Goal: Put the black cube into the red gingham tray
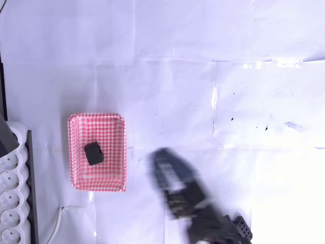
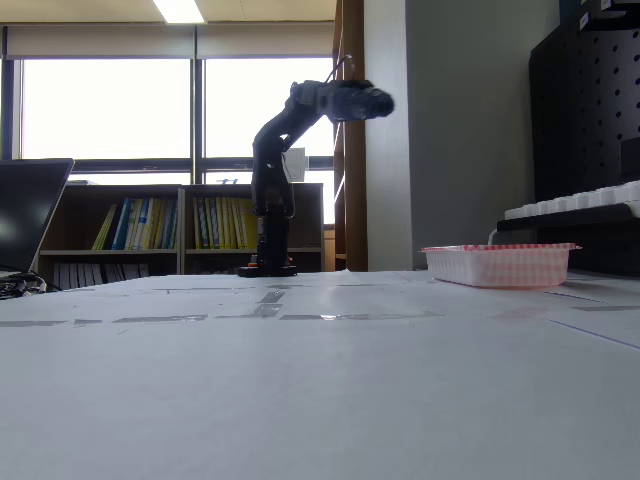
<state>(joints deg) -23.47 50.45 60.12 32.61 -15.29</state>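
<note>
At the left edge of the overhead view sits a white power strip (image 1: 11, 203), just beside the red gingham tray (image 1: 76, 152) but not touching it. The black cube (image 1: 94, 153) lies inside the tray, a little left of its middle and turned at an angle to the rim, resting on the checked floor. So the placing looks done, and what remains is for the arm to get clear without disturbing anything.

To the right of the tray, the gripper (image 1: 165, 165) appears as a dark motion-blurred shape over the white paper-covered worktop (image 1: 203, 76), apart from the tray's right rim. Whether the fingers are spread or closed I cannot tell through the blur; nothing appears to be held in them.

In the fixed view the arm is raised high, the gripper (image 2: 370, 101) well above the worktop, and the tray (image 2: 500, 265) sits low at the right.

The main risk is small: a fast swing at low height could clip the light tray's rim and slide it toward the power strip, or tip the cube out. At the height shown, this seems unlikely. The taped paper seams could also snag a dragged tray.
</note>
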